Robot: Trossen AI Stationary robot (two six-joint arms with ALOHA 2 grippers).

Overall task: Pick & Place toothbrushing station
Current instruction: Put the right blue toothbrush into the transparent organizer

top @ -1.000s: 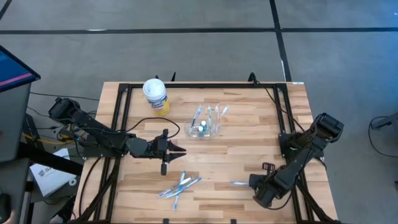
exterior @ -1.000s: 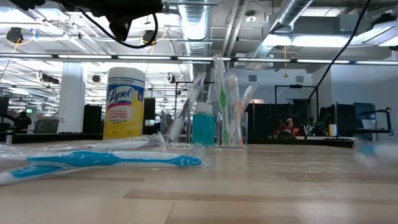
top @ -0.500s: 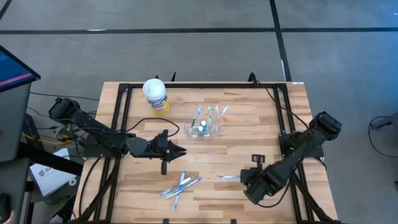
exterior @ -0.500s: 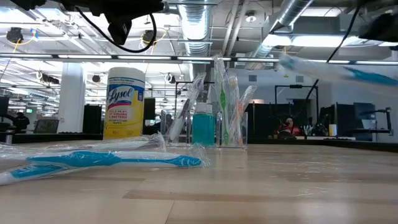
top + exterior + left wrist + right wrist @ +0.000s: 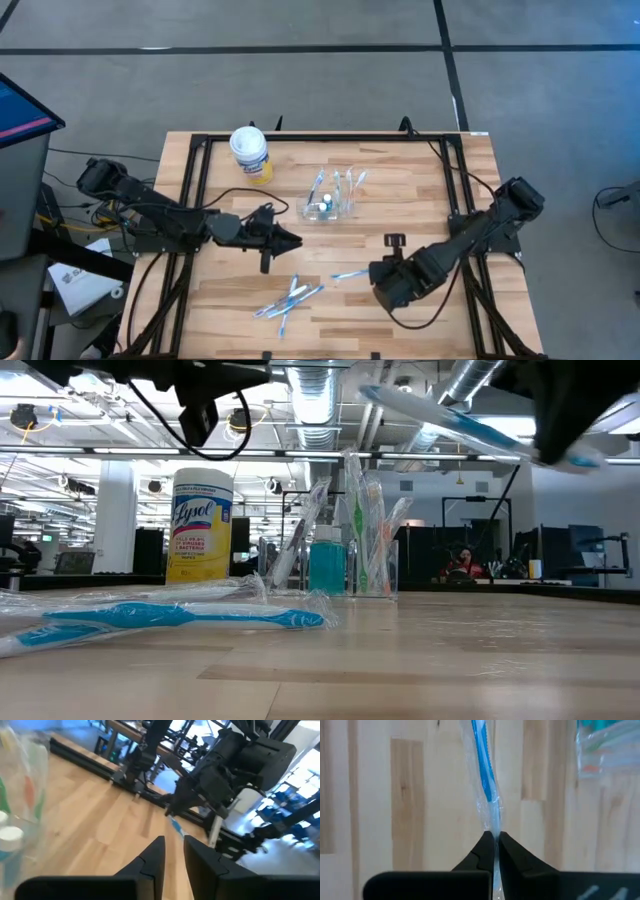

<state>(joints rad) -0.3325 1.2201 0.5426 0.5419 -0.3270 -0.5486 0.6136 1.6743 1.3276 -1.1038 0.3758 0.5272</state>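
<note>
A clear plastic cup [image 5: 328, 206] holding several toothbrushes and a teal tube stands at the table's middle; it also shows in the low view [image 5: 350, 530]. Several wrapped toothbrushes [image 5: 289, 297] lie flat near the front edge. My right gripper [image 5: 373, 272] is shut on a wrapped blue toothbrush [image 5: 348, 274], to the near right of the cup. My left gripper [image 5: 294, 240] hovers left of the cup, empty, its fingers a narrow gap apart [image 5: 174, 852]. My right gripper pinches the clear wrapper at one end of the blue toothbrush [image 5: 494, 827] between its two fingers. The fingers point mostly down, across the brush, which sticks out from them toward the table's left. The brush is lifted clear of the table and tilted [image 5: 470, 425].
A white tub with a yellow label [image 5: 250, 152] stands at the far left. A black frame [image 5: 195, 190] runs along the table's left, right and far sides. Bare wood lies between the cup and the pile of brushes.
My right gripper has gone up and toward the table's left, closer to the cup, carrying the blue toothbrush. The brush was low at the near right and is now lifted clear.
</note>
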